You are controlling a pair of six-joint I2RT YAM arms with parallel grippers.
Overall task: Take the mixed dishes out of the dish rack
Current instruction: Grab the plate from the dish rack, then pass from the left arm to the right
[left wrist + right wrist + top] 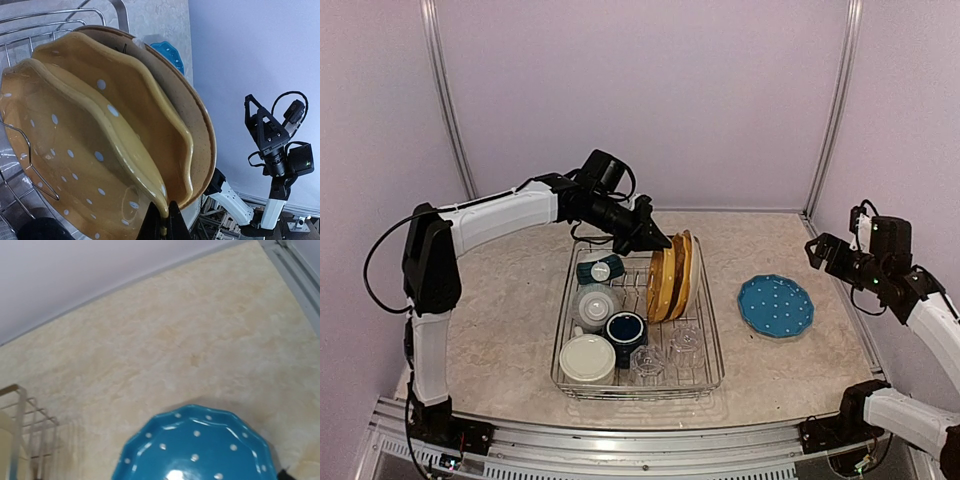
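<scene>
The left claw is pressed together on the upper rim of a yellow plate, which stands on edge in the right half of the rack at the middle of the desk. A second yellow plate leans just behind it, with a cream plate behind that. All three are upright between the prongs. In the overhead view the left arm reaches across from the far left, its claw over the far end of the plates.

In the left half of the rack sit a teal bowl, a cream mug and a navy mug. Two glasses stand near the front.

A blue plate lies flat on the desk, right of the rack and apart from it. The right claw hangs spread and empty above the far right of the desk, beyond that plate.
</scene>
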